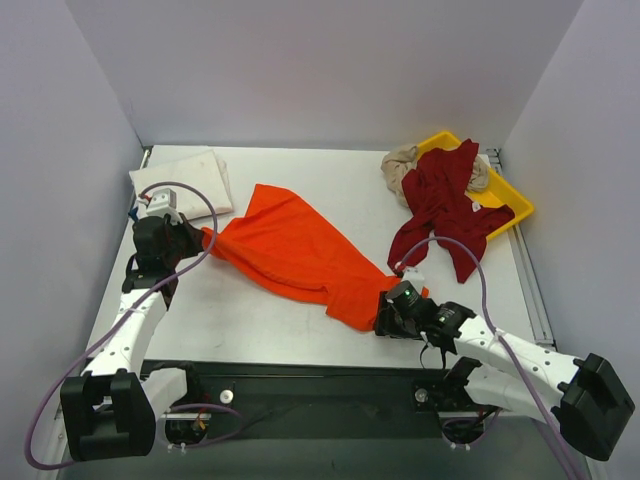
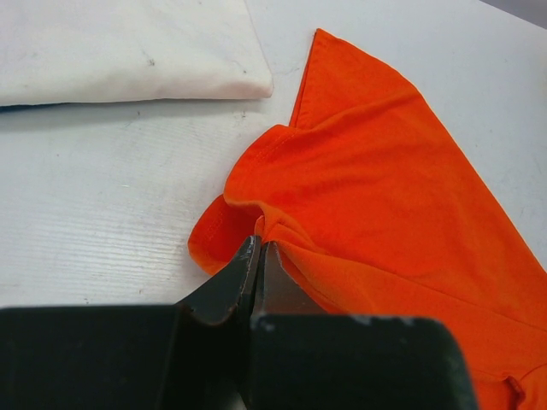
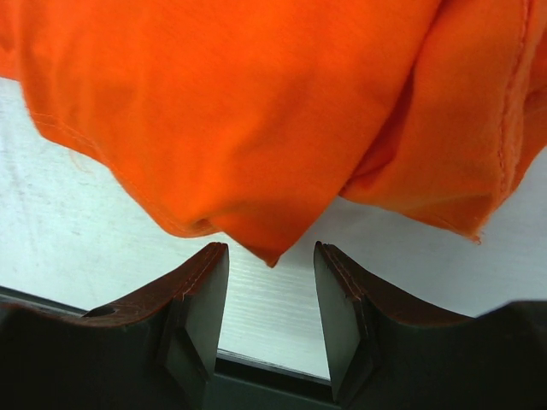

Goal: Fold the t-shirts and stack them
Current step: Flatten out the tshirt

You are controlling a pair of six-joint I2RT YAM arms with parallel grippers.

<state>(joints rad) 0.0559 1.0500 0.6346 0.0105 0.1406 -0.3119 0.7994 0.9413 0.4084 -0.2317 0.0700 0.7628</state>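
The bright orange t-shirt (image 1: 290,250) lies stretched in a diagonal band across the table's middle. My left gripper (image 2: 258,245) is shut on a fold at its left end, the cloth (image 2: 376,196) bunched at the tips. My right gripper (image 3: 271,252) stands open at the shirt's lower right end, and a corner of orange cloth (image 3: 256,128) hangs just above the gap between the fingers without being pinched. A folded white t-shirt (image 1: 185,180) sits at the back left. The dark red t-shirt (image 1: 450,205) and the beige t-shirt (image 1: 400,165) lie heaped at the back right.
A yellow tray (image 1: 510,205) stands at the back right corner, partly under the dark red shirt. The folded white shirt (image 2: 128,51) lies just beyond my left gripper. The table's near edge (image 3: 256,363) runs right below my right fingers.
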